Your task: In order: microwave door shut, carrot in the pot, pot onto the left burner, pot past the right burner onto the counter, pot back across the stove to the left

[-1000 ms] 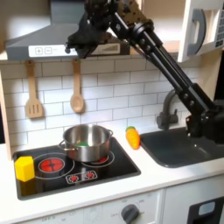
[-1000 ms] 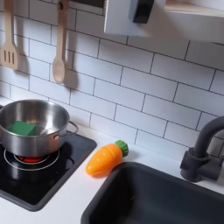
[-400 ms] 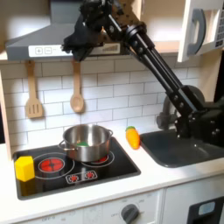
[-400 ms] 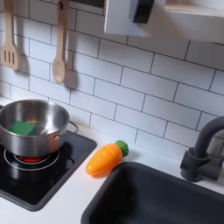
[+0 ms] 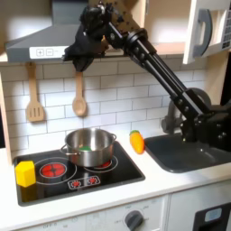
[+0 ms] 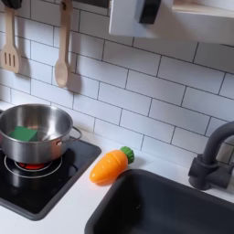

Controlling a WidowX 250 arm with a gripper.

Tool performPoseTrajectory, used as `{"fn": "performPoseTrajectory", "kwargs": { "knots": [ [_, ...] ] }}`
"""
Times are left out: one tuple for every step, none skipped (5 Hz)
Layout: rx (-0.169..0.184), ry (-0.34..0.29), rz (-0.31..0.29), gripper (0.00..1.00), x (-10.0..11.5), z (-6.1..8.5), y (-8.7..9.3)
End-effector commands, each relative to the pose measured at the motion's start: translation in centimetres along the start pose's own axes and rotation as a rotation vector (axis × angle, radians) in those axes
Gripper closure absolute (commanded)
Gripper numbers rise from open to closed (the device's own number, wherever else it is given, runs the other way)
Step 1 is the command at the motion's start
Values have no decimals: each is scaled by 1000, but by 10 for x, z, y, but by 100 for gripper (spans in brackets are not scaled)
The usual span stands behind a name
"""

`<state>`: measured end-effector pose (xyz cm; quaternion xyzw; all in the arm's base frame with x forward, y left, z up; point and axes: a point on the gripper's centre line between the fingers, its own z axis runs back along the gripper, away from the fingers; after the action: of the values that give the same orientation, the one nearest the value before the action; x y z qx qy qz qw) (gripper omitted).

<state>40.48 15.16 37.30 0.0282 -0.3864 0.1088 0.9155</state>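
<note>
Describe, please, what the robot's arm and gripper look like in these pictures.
In the first exterior view the arm is mostly black: long slim links joined by chunkier, boxy joint housings, with a bulky base section near the sink. The gripper at its end is also black and blocky; its fingers are too dark and small to make out. No cables or markings can be told apart at this size.

Soft, even indoor light, low resolution in both exterior views.
We see blurry edges throughout; the pot (image 5: 88, 146) carries bright glare on its steel wall, the stove (image 5: 77, 169) reflects a faint sheen, and shadows under the carrot (image 6: 110, 165) stay pale and diffuse.
</note>
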Motion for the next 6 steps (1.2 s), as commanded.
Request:
{"fn": "performPoseTrajectory", "kwargs": {
  "knots": [
    [-10,18,-17,100,-12,16,0],
    [-34,18,-49,100,-21,29,-13],
    [-34,24,-62,100,-32,45,-17],
    [-33,51,-66,100,-45,41,-20],
    [-29,84,-46,100,-60,37,-19],
    [-15,119,-38,100,-75,31,-18]
  ]
}}
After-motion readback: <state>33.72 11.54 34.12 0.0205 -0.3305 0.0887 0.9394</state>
